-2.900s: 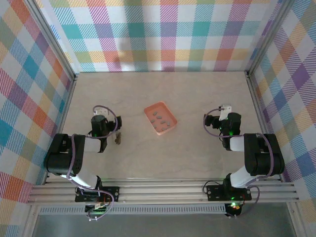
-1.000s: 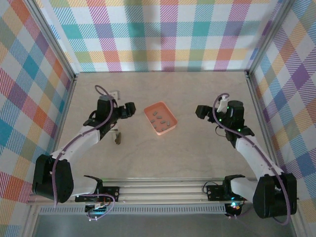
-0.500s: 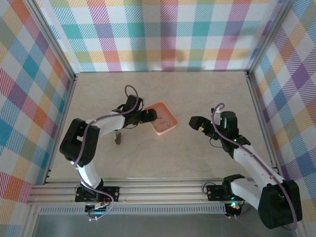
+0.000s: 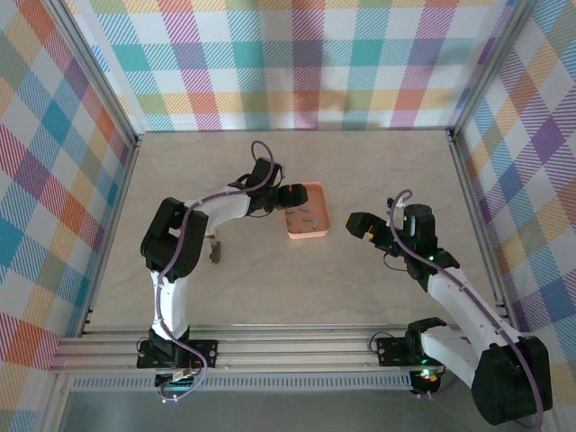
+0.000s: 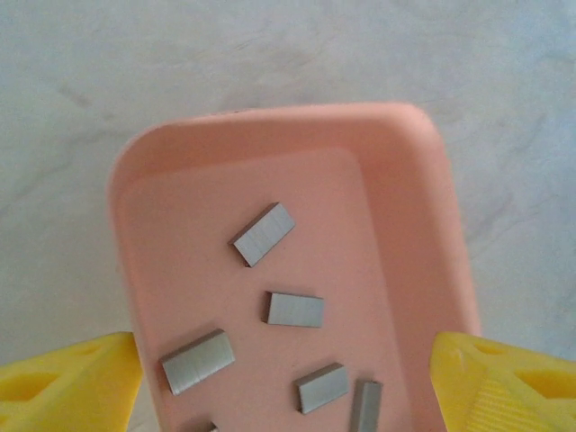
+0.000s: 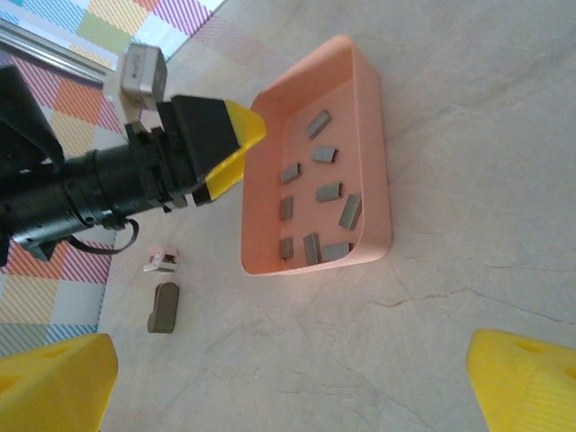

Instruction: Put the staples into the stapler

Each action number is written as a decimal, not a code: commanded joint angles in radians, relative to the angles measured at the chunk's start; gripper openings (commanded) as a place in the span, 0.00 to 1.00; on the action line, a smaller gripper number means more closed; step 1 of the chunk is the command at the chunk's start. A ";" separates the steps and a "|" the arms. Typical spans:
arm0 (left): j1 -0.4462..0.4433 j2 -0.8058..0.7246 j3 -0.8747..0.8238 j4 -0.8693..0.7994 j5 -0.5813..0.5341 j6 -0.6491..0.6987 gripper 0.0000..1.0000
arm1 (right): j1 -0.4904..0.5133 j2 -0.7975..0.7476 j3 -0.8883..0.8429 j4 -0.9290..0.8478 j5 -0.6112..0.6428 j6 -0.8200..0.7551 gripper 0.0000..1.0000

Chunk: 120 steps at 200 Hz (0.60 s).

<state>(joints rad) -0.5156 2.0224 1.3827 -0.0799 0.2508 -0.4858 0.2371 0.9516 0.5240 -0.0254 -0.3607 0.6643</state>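
As the left tool hovers wide open above the orange tray, centring on one of the staples matters; right tool also open.

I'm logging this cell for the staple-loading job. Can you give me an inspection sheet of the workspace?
Surface: pale marbled table.
Job's things: staples loose in the orange tray; stapler lying on the table, apart from the tray.
Clutter: small pale piece beside the stapler.
Grippers: left gripper open above the tray; right gripper open, holding nothing.
Cables: a cable looped along each arm.
Surroundings: plaid walls, metal rail at the near edge.
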 commanded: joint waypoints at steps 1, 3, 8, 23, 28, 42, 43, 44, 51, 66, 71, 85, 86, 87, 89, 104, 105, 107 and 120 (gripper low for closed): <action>-0.015 0.009 0.049 -0.055 0.023 0.012 0.82 | 0.008 -0.012 0.023 -0.032 0.010 -0.026 0.99; -0.015 0.006 0.051 -0.062 0.018 0.014 0.82 | 0.009 -0.012 0.024 -0.033 0.011 -0.026 0.99; -0.015 -0.002 0.057 -0.083 0.007 0.024 0.82 | 0.008 -0.013 0.026 -0.041 0.012 -0.027 0.99; -0.014 -0.039 0.075 -0.172 -0.036 0.070 0.82 | 0.011 -0.012 0.039 -0.058 0.017 -0.041 0.99; -0.014 -0.054 0.085 -0.221 -0.052 0.088 0.82 | 0.014 -0.011 0.046 -0.065 0.019 -0.047 0.99; -0.012 -0.111 0.090 -0.338 -0.101 0.148 0.82 | 0.026 -0.006 0.071 -0.091 0.028 -0.065 0.99; -0.012 -0.116 0.090 -0.346 -0.105 0.151 0.82 | 0.027 -0.005 0.074 -0.094 0.030 -0.067 0.99; -0.011 -0.120 0.089 -0.354 -0.110 0.156 0.82 | 0.028 -0.004 0.076 -0.096 0.031 -0.069 0.99; -0.011 -0.155 0.082 -0.409 -0.141 0.181 0.82 | 0.038 0.000 0.087 -0.106 0.039 -0.076 0.99; -0.008 -0.238 0.045 -0.519 -0.230 0.219 0.82 | 0.065 0.014 0.108 -0.112 0.057 -0.086 0.99; -0.005 -0.266 0.030 -0.556 -0.264 0.223 0.82 | 0.076 0.020 0.112 -0.110 0.063 -0.087 0.99; 0.003 -0.336 -0.003 -0.660 -0.336 0.232 0.82 | 0.108 0.039 0.122 -0.097 0.079 -0.088 0.99; 0.004 -0.341 -0.007 -0.668 -0.340 0.232 0.81 | 0.110 0.041 0.122 -0.096 0.079 -0.089 0.99; 0.004 -0.346 -0.010 -0.676 -0.345 0.233 0.81 | 0.112 0.042 0.122 -0.095 0.081 -0.089 0.99; 0.006 -0.355 -0.016 -0.690 -0.355 0.233 0.81 | 0.117 0.044 0.123 -0.093 0.083 -0.088 0.99; 0.015 -0.417 -0.065 -0.775 -0.419 0.208 0.80 | 0.145 0.068 0.127 -0.064 0.093 -0.083 0.99; 0.015 -0.421 -0.067 -0.781 -0.423 0.206 0.80 | 0.147 0.070 0.127 -0.061 0.093 -0.083 0.99; 0.017 -0.429 -0.075 -0.790 -0.428 0.203 0.80 | 0.150 0.073 0.127 -0.058 0.092 -0.082 0.99; 0.030 -0.474 -0.121 -0.838 -0.459 0.173 0.79 | 0.167 0.099 0.135 -0.044 0.094 -0.081 0.99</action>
<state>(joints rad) -0.5106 1.6066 1.3472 -0.6865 -0.0715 -0.2977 0.3748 1.0138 0.6296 -0.1013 -0.2890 0.5987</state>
